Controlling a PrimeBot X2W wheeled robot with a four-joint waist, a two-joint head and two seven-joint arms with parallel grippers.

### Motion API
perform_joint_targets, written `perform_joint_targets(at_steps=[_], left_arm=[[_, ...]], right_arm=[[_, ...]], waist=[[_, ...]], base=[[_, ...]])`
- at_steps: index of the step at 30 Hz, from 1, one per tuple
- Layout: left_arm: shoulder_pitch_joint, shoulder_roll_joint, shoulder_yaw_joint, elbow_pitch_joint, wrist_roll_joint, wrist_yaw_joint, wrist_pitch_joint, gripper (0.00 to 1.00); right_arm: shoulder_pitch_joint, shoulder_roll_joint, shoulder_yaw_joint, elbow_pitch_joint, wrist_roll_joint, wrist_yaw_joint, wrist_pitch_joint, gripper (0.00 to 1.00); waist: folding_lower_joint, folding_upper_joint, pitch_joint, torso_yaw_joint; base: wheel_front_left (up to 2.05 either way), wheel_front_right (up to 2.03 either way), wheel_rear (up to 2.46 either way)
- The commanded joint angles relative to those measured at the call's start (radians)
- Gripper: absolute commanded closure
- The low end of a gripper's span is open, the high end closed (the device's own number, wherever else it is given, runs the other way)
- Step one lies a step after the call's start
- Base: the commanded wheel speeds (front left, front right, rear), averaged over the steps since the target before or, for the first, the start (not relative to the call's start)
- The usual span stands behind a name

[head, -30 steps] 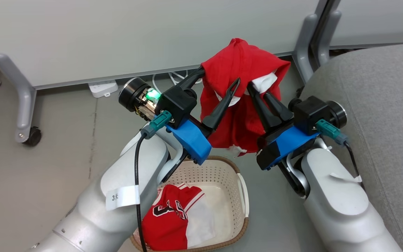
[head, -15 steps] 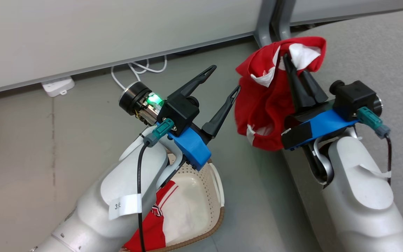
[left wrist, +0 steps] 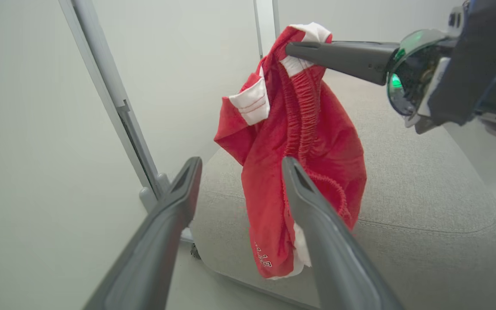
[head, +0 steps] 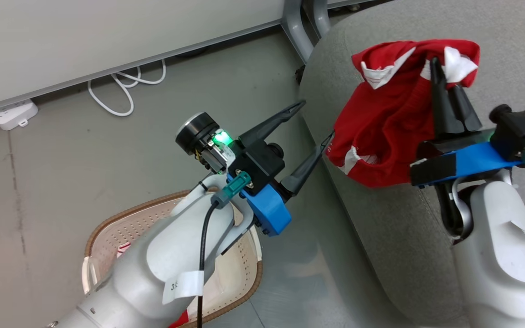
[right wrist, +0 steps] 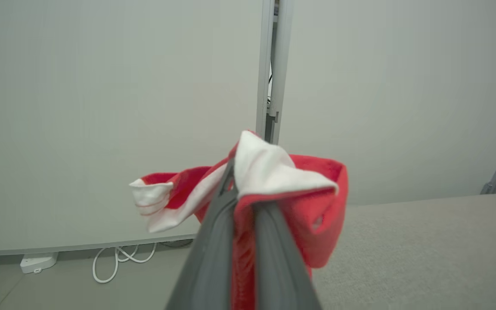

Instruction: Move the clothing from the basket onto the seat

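Red shorts are dangling over the seat (head: 381, 241) from my clenched right tool (head: 445, 75); left tool (head: 316, 119) released; jersey (head: 178, 320) is lying in the basket (head: 107, 222)

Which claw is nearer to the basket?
Left. The left claw hangs open just beyond the basket; the right claw, shut on the red garment, is over the seat.

A: How much of the basket (head: 121, 225) shows?
B: Little. The left forearm (head: 167, 264) covers most of it, and of the jersey inside (head: 179, 321) only a red scrap shows.
A: The lettering (left wrist: 263, 260) on the hanging shorts (left wrist: 308, 142)?
B: Too small to read.
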Motion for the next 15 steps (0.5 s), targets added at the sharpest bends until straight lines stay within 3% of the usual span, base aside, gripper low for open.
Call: perform_joint_targets(at_steps=[1, 15], left_arm=[[0.006, -0.002, -0.002, -0.004, 0.005, -0.002, -0.005, 0.0], [0.017, -0.003, -0.051, -0.013, 0.002, -0.003, -0.005, 0.0]], right_arm=[[0.013, -0.001, -0.01, -0.009, -0.008, 0.0, -0.003, 1.0], [0.085, -0.018, -0.098, -0.056, -0.022, 0.0, -0.003, 1.0]], waist=[[-0.0001, 0.0, 0.006, -0.009], [-0.0001, 0.0, 0.018, -0.048]], base=[[0.0, 0.0, 0.0], [0.0, 0.0, 0.0]])
